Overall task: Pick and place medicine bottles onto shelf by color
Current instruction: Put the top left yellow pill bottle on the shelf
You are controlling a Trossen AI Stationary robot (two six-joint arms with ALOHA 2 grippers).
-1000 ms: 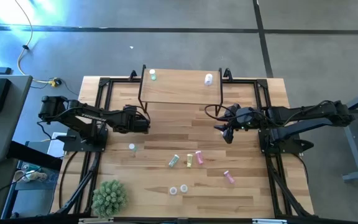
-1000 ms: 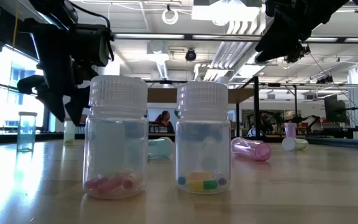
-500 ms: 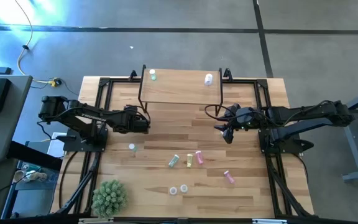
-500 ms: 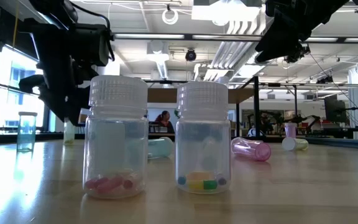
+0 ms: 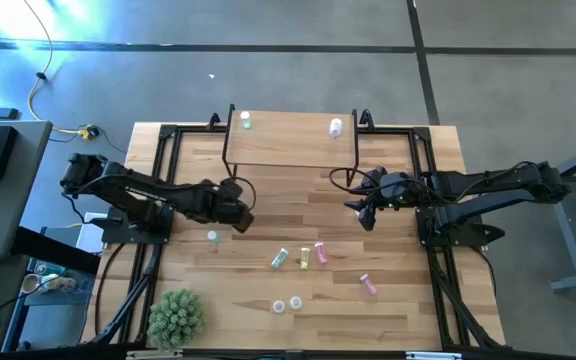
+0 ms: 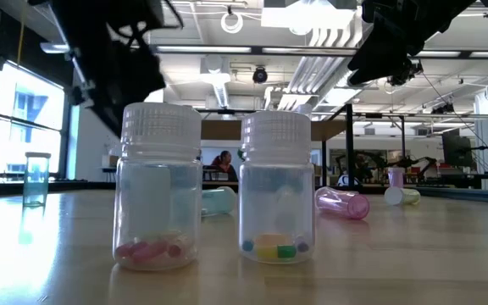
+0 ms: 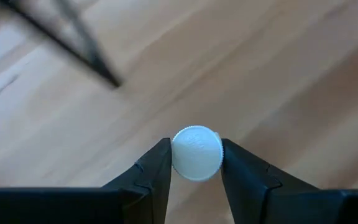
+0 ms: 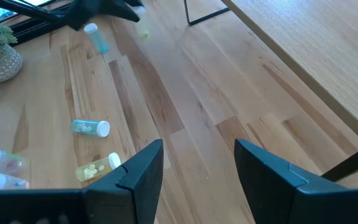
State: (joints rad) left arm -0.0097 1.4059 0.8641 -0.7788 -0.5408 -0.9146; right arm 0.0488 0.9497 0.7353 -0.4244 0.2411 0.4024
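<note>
My left gripper is shut on a small pale bottle with a white cap, above the table in front of the shelf's left legs. It shows blurred in the right wrist view. My right gripper is open and empty, in front of the shelf's right end. The shelf, a light-wood board on black legs, stands at the far edge. A green bottle and a white bottle stand on it. Several bottles lie or stand on the table, among them a blue one. My left gripper pinches the bottle between its two fingers at the cap's two opposite sides. The fingers come from above, pointing down. The bottle is upright, cap up, and clear of the table; its body is hidden under the cap.
A blue-green, a yellow and two pink bottles lie mid-table. Two clear bottles stand near the front edge. A spiky green plant ball sits at the near left corner.
My left gripper has gone toward the table's near edge and a little to the right, fast enough to blur. The pale bottle that stood on the table beside its fingers has gone up with it and is clear of the table.
</note>
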